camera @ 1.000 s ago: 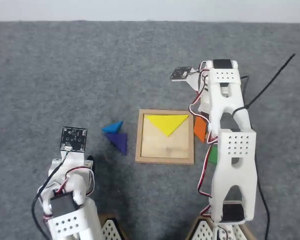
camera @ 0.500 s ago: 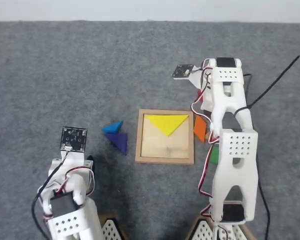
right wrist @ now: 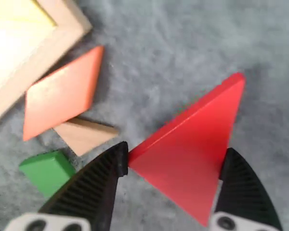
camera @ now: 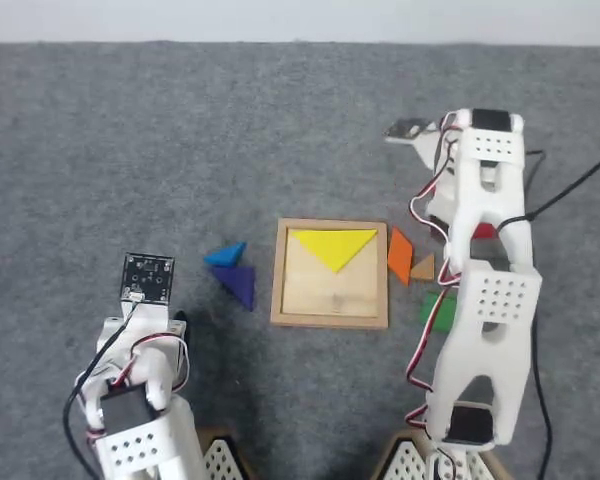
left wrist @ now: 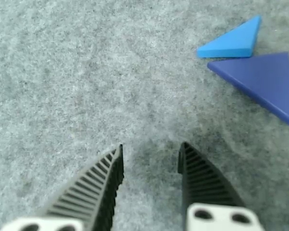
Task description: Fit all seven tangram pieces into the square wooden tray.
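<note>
While only the yellow triangle (camera: 332, 245) lies in the wooden tray (camera: 330, 321), the red triangle (right wrist: 188, 149) sits off to the tray's right. The right gripper (right wrist: 176, 156) has its jaws spread wide around it, touching both sides. The orange piece (camera: 400, 255), tan triangle (camera: 423, 267) and green square (camera: 440, 312) lie just beside the tray. The left gripper (left wrist: 149, 151) hangs over the table (camera: 130, 130) with its jaws parted and empty. The step in hand looks like fetching the red triangle. Next it must be carried over the tray, turned to match the yellow one, and laid flat.
</note>
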Motion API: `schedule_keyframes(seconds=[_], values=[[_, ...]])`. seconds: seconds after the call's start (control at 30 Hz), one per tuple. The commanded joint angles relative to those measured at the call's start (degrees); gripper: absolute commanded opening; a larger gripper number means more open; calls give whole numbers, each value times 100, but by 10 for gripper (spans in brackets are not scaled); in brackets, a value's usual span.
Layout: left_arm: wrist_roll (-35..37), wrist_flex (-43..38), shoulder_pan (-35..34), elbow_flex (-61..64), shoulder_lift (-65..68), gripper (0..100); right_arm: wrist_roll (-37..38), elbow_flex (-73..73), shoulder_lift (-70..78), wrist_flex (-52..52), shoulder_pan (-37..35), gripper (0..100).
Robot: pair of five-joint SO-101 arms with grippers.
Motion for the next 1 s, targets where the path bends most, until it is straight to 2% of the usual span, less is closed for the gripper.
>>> schedule_keyframes(seconds=[0.0,0.17,0.43,0.73,0.87,0.97], values=[[-88,26,0,-40,-105,190,-167,141,-1033,259,-66,248],[-88,26,0,-40,-105,190,53,1459,-2343,242,-690,251],[-88,26,0,-40,-105,190,545,3429,-4110,-189,-2299,248],[-88,26,0,-40,-105,190,2207,4712,-3978,-1332,-3600,248],[-88,26,0,-40,-105,190,2875,4870,-3723,-1684,-3899,248],[-88,26,0,-40,-105,190,3798,4870,-3538,-1631,-4031,248]])
